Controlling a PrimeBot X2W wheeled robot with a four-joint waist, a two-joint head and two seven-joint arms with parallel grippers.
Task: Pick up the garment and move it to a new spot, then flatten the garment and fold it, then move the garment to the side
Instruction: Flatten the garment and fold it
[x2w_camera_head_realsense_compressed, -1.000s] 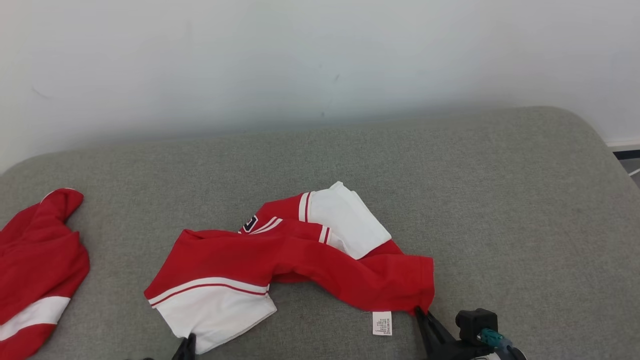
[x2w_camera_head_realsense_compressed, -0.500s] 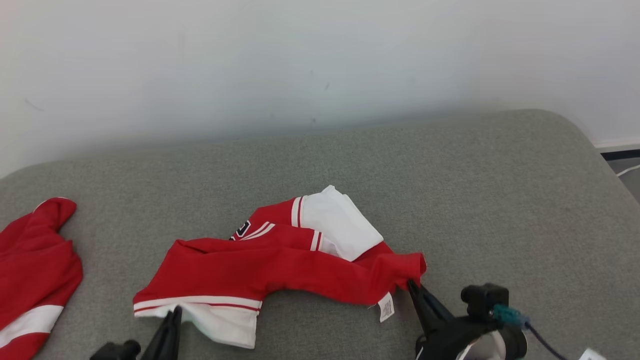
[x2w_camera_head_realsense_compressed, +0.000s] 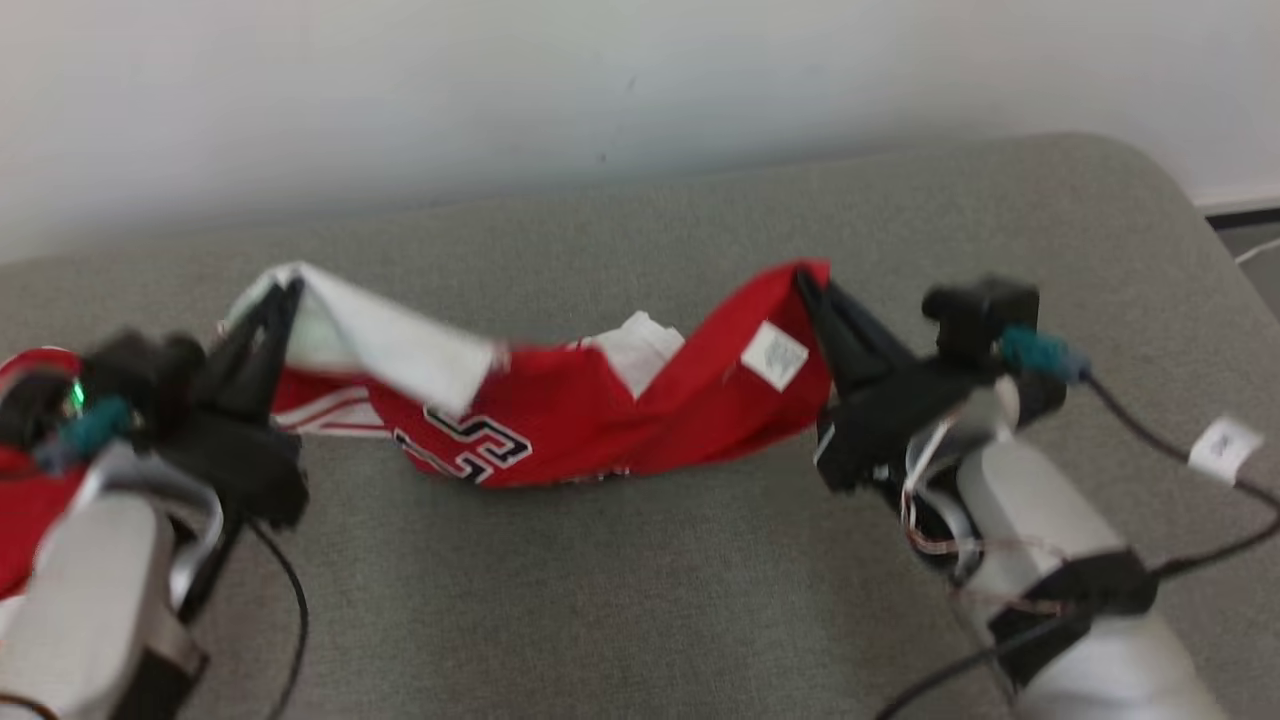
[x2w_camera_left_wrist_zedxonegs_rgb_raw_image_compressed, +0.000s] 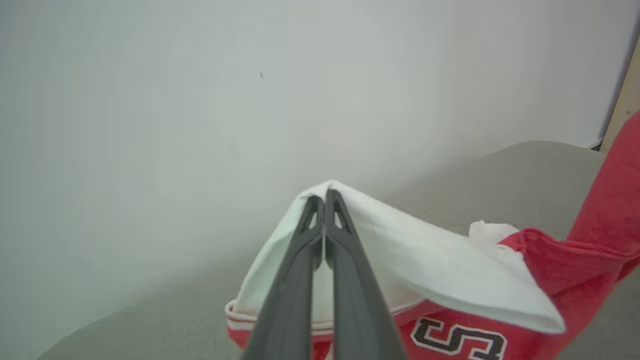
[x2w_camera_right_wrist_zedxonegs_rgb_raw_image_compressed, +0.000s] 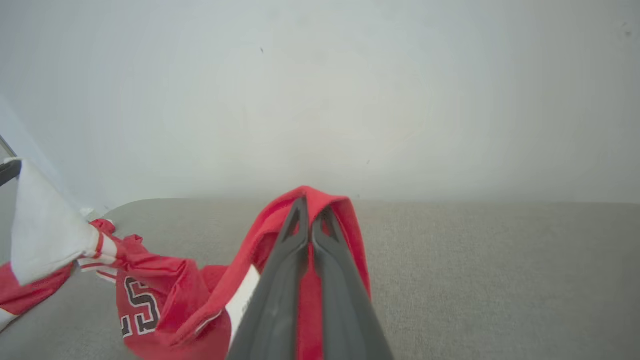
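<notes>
Left gripper (x2w_camera_head_realsense_compressed: 288, 292) pinches white corner of red jersey (x2w_camera_head_realsense_compressed: 600, 420). Right gripper (x2w_camera_head_realsense_compressed: 808, 282) pinches red corner. Jersey hangs between them, over middle of grey cushion (x2w_camera_head_realsense_compressed: 600, 600), belly sagging low. Thin pinch could slip; corner drops. Sagging belly could drag, bunch up.

The head camera looks down from the near side. Each wrist camera peers close along its jaws toward the far wall (x2w_camera_left_wrist_zedxonegs_rgb_raw_image_compressed: 150, 100). All share the garment (x2w_camera_head_realsense_compressed: 600, 430).
</notes>
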